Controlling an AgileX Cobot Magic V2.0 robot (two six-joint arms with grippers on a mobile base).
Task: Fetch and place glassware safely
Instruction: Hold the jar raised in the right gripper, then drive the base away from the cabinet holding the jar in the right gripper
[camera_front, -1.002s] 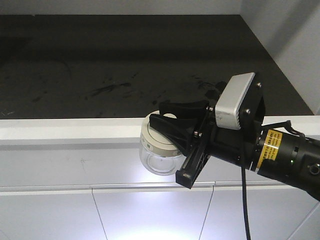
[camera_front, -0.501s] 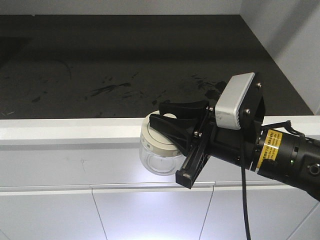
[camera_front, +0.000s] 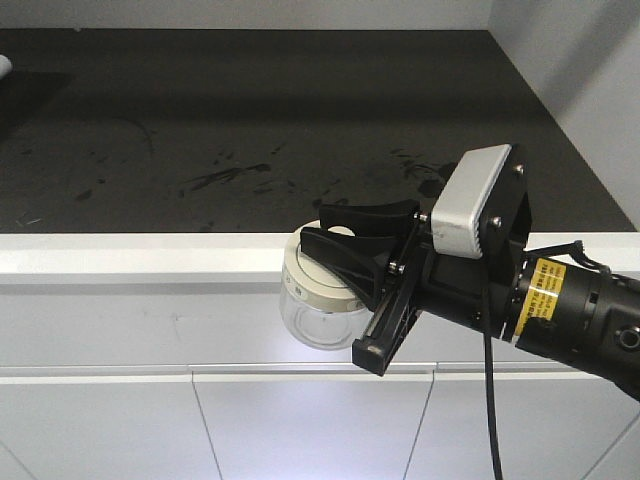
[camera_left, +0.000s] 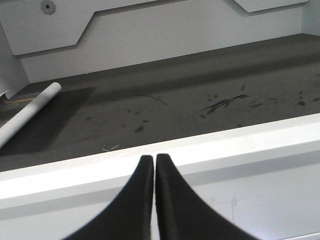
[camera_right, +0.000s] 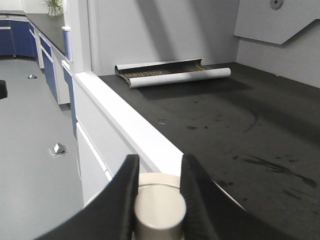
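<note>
- Front-facing view: right gripper (camera_front: 318, 228) clenched on the cream lid (camera_front: 308, 283) of the glass jar (camera_front: 318, 318), black fingers closed on it from either side. Carried in the air, lid level with the white counter edge (camera_front: 120, 255). Clear body hanging below the jaws, in front of the white front panels (camera_front: 100, 330). By the look of it, not yet over the dark worktop (camera_front: 250, 120). Probably taken high, at the lid, because the squat glass below offers little to pinch. A risk if only the lid's fit bears the body.
- Left wrist view: left gripper (camera_left: 154, 164) pressed shut on nothing, fingers touching along their length. Pointed across the white edge toward the stained worktop, likely parked so as not to crowd the loaded arm. No jar to be seen here. White roll (camera_left: 29, 112) lying far off to one side of the worktop, well apart.
- Right wrist view: same clench from behind the jaws. Round knob (camera_right: 160, 212) centred between the two fingers (camera_right: 125, 195), lid rim touching both. Just short of the counter edge, worktop beyond it. Rolled mat (camera_right: 170, 75) at the far end, well apart. Glass body hidden under the lid.
</note>
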